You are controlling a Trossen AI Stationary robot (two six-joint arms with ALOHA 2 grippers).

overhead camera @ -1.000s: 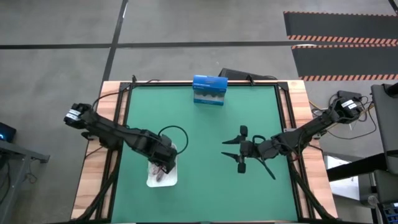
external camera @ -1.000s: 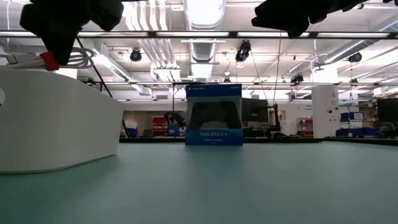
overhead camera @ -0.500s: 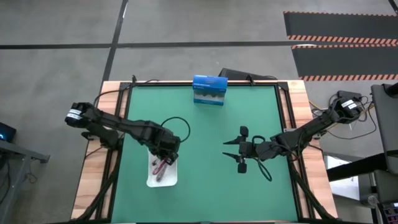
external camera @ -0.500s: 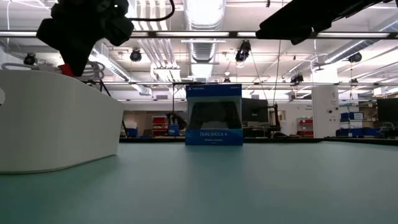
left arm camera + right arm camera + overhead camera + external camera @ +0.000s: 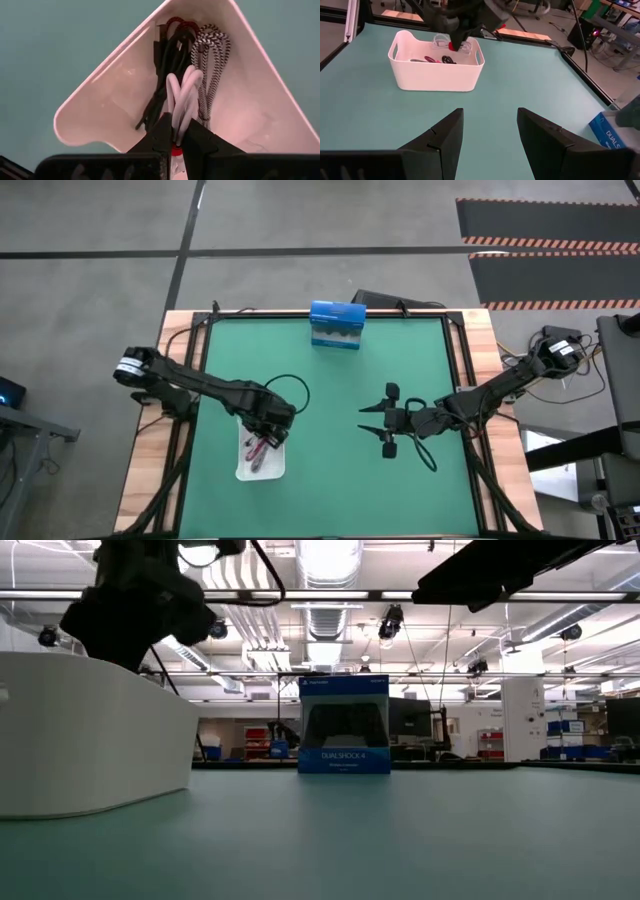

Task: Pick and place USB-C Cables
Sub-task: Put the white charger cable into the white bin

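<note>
The white tray [image 5: 262, 457] sits in the lower left of the high view. The left gripper [image 5: 174, 136] hangs over it, its fingers clamped on the white cable [image 5: 183, 98], a thick looped bundle. Inside the tray lie a black cable [image 5: 165, 75] and a black-white braided cable [image 5: 210, 60]. The right gripper [image 5: 487, 131], with fingers spread apart, waits right of centre.

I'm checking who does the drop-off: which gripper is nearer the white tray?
Left. The left gripper hangs just above the tray, shut on the white cable that dangles into it. The right gripper waits open, well off to the tray's right over the mat.
</note>
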